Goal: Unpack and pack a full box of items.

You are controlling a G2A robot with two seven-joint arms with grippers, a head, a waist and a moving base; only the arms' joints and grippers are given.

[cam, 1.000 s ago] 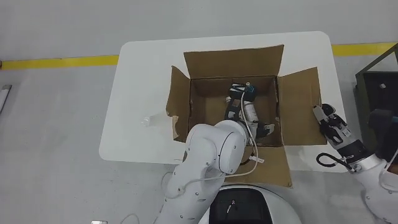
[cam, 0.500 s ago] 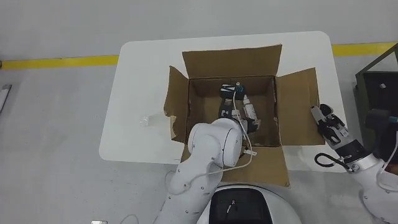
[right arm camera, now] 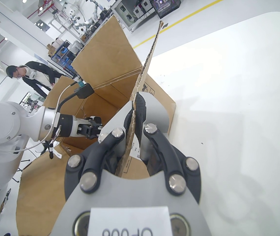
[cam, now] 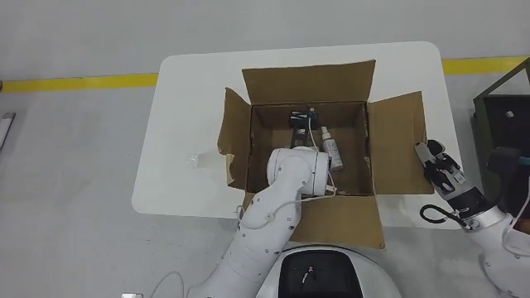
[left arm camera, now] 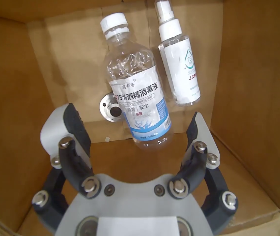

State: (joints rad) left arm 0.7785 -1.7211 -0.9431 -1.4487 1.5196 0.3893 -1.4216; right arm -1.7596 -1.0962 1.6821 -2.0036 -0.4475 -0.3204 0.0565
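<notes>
An open cardboard box point(cam: 310, 83) stands on the white table point(cam: 190, 91). My left gripper point(left arm camera: 135, 119) hangs open inside the box, just above a clear bottle point(left arm camera: 132, 74) with a white cap and a blue and white label. Beside that bottle lies a white spray bottle point(left arm camera: 179, 57), also seen from above point(cam: 330, 147). A round metal part point(left arm camera: 110, 108) lies half under the clear bottle. My right gripper point(right arm camera: 136, 106) is shut on the edge of the box's right flap point(cam: 397, 141), at the flap's outer side point(cam: 432, 157).
A small clear object point(cam: 195, 161) lies on the table left of the box. A dark cabinet point(cam: 501, 124) stands off the table's right end. The box's walls close in on the left gripper on all sides.
My left arm has shifted inside the box toward its back and left, uncovering the spray bottle. The right gripper has stayed on the flap.
</notes>
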